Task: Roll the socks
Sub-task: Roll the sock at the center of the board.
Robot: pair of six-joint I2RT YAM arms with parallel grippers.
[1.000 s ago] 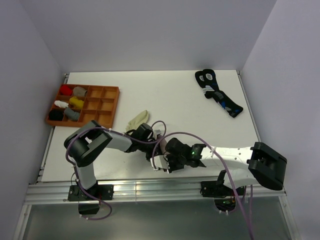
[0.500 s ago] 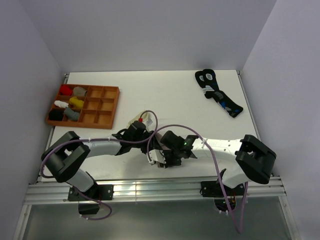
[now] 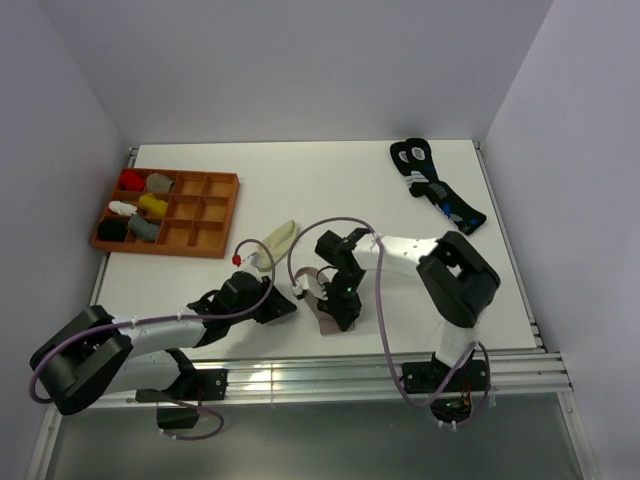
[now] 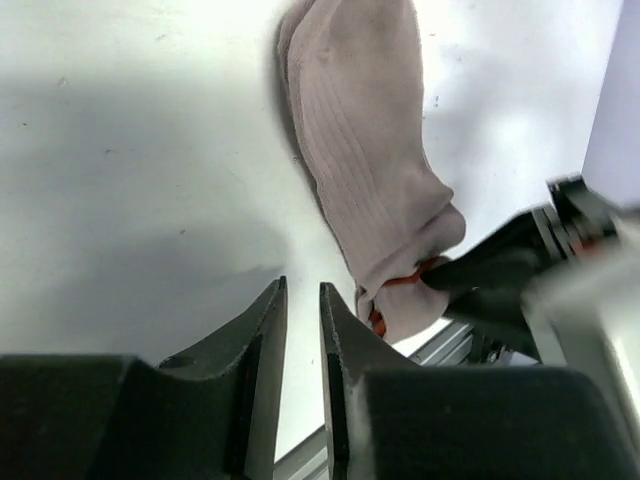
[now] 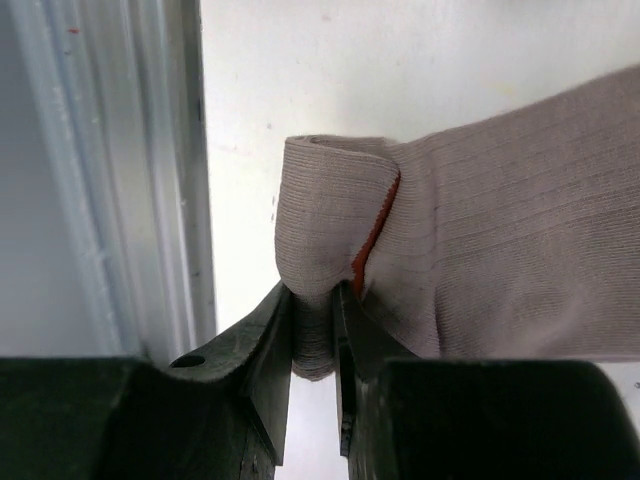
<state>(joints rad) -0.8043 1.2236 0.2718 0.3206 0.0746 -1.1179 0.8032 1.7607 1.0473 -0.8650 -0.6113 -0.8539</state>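
The taupe sock (image 3: 325, 322) lies near the table's front edge, its end folded over so the red cuff edge (image 5: 372, 240) peeks out. My right gripper (image 3: 338, 316) is shut on that folded end (image 5: 330, 220), which is pinched between the jaws (image 5: 312, 292). My left gripper (image 3: 287, 305) sits low just left of the sock, apart from it. Its jaws (image 4: 302, 290) are nearly together with nothing between them. The left wrist view shows the sock's length (image 4: 365, 170) and the right gripper's black fingers (image 4: 490, 280) on the cuff. The cream sock (image 3: 280, 237) lies flat farther back.
A wooden compartment tray (image 3: 226, 215) holding small sock bundles stands at the back left. A pair of black socks with blue-and-white marks (image 3: 440, 195) lies at the back right. The table's metal front rail (image 5: 150, 180) runs close beside the held sock end.
The left gripper has left the sock and moved off to the left. The right arm has folded back over the table, still pinching the sock's cuff end. The cream sock now lies uncovered.
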